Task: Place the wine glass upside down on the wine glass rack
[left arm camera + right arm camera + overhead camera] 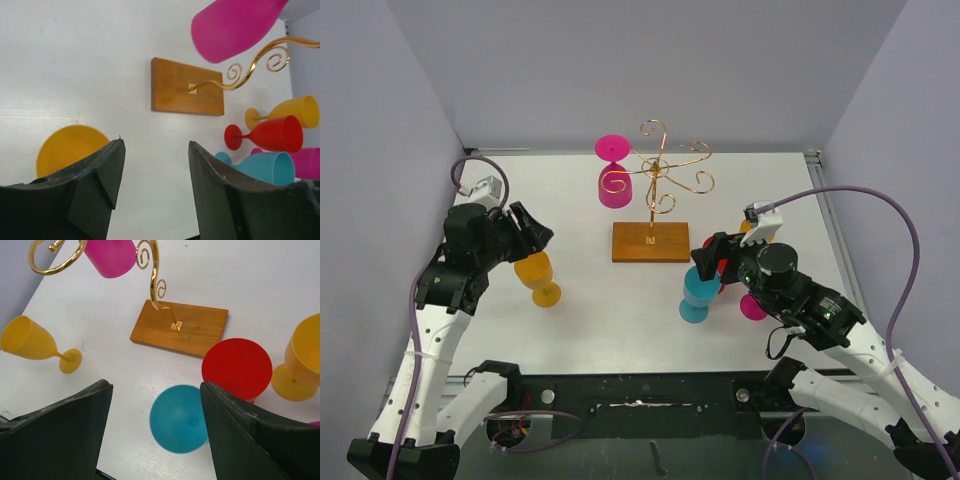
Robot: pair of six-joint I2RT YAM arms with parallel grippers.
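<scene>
Since the teal glass (179, 420) stands upright, stem vertical, directly under your right gripper (156, 389), whose jaws are apart and empty, treat that arm as the nearer. The rack (660, 175) lies beyond it, to the left. Your left gripper (156, 145), also spread and empty, hovers over a yellow glass (67, 147). Count six glasses: one pink glass (614, 172) hung upside down, five on the table (590, 330); one rack.
</scene>
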